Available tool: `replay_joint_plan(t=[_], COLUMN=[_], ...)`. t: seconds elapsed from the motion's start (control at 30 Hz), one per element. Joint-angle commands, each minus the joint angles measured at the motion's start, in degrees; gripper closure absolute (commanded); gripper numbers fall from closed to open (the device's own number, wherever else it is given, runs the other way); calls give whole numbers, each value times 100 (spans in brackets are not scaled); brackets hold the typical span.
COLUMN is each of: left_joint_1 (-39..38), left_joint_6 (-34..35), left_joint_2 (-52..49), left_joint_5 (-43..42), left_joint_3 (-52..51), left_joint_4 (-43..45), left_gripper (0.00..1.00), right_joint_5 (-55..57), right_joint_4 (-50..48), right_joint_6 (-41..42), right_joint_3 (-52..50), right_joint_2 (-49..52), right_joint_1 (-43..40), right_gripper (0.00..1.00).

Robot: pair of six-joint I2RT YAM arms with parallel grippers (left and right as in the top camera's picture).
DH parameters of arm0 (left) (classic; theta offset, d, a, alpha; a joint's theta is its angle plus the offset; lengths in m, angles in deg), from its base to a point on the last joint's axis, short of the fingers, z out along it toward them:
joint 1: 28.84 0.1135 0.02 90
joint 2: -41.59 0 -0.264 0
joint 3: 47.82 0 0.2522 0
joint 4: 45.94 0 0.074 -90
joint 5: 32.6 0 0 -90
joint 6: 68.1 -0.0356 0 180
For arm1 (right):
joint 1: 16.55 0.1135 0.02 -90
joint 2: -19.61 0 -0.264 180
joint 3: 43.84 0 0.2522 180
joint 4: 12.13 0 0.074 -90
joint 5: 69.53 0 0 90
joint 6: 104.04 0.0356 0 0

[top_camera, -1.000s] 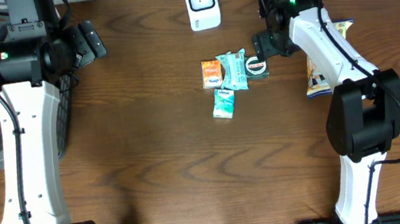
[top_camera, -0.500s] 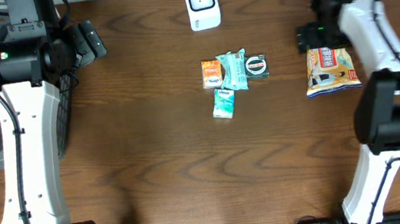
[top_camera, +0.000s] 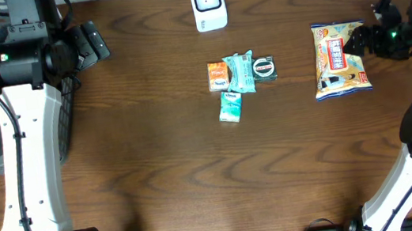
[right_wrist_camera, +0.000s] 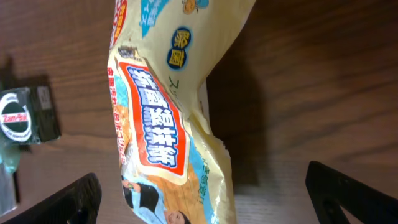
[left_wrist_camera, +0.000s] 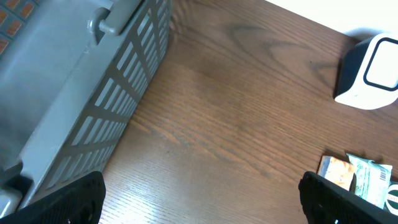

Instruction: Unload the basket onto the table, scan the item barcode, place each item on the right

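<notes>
Nearby, pack of wet wipes; beside right end effector (top_camera: 362,41) (agape)

**Even top light, soft shadows, wrist corners dark and blurred**

Overhead: flat, fairly bright light from above. Dark bench (top_camera: 164,161) shows its grain cleanly, no blur. Faint soft shadow beside left arm (top_camera: 31,146). Scanner (top_camera: 208,3) close to white-out.

Left wrist: grain sharp, pale sheen on the wood. Basket (left_wrist_camera: 81,93) slightly soft. Left tool fingertips (left_wrist_camera: 62,202) black and blurred.

Right wrist: dimmer. Bag (right_wrist_camera: 161,124) glossy, print readable, deep shadow on its right. Right tool fingertips (right_wrist_camera: 56,202) dark, out of focus.
</notes>
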Motion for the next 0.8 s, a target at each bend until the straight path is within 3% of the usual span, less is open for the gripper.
replay_joint_plan(t=[0.0,0.17,0.23,0.37,0.47,0.63,0.77], left_joint_1=[-7,-7,-7,-7,-7,-7,-7], left_joint_6=[11,11,11,11,11,11,11], left_joint_2=[-2,-2,-2,-2,-2,-2,-2], left_joint_5=[94,94,94,94,94,94,94], left_joint_3=[17,17,17,17,17,17,17], left_joint_4=[-13,-13,-13,-13,-13,-13,-13], left_gripper=[2,2,2,2,2,2,2], right_joint_5=[-625,-968,-966,-1032,-1019,-570,1016], right_joint_4=[-291,-1029,-1252,-1541,-1554,-1180,-640], right_joint_6=[-240,-238,-236,-109,-94,339,654], right_joint_3=[-490,-1255,-1499,-1770,-1759,-1248,-616], right_joint_2=[103,103,103,103,101,66,-76], right_joint_1=[42,116,116,111,111,103,321], right_gripper=[1,1,7,53,97,98,98])
